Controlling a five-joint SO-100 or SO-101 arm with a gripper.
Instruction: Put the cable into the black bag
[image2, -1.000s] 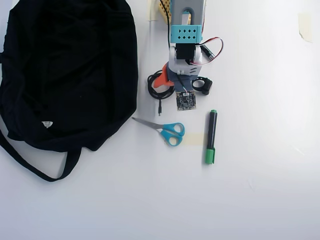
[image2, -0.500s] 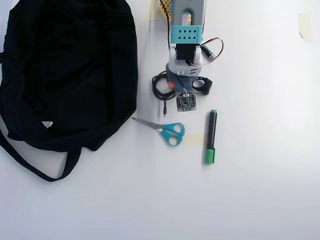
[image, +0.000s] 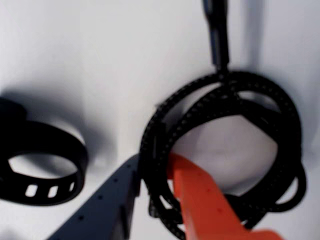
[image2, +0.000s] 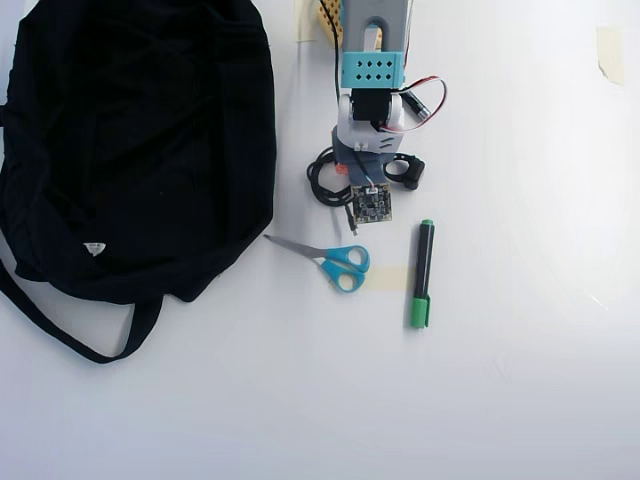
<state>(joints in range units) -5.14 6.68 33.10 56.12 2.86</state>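
The cable (image: 280, 105) is a small black coil; its plug end (image: 216, 30) points away at the top of the wrist view. My gripper (image: 152, 160) is shut on the cable: the orange finger (image: 200, 200) is inside the coil, the dark finger (image: 110, 200) outside, and the coil's left strands are pinched between them. In the overhead view the cable (image2: 320, 180) peeks out left of the wrist, which hides the gripper (image2: 345, 180). The black bag (image2: 140, 140) lies at the left with its strap (image2: 60, 335) and white tag (image2: 94, 248), a short gap from the cable.
A chunky black plastic ring (image2: 405, 170) (image: 55, 137) sits just beside the gripper. Blue-handled scissors (image2: 335, 260) and a green marker (image2: 421, 275) lie in front of the arm on the white table (image2: 500, 380). A scrap of tape (image2: 608, 50) is at the far right.
The orange finger swung in from the left and closed on the coil. The coil slid a little to the right, and its plug end shifted right under the wrist.
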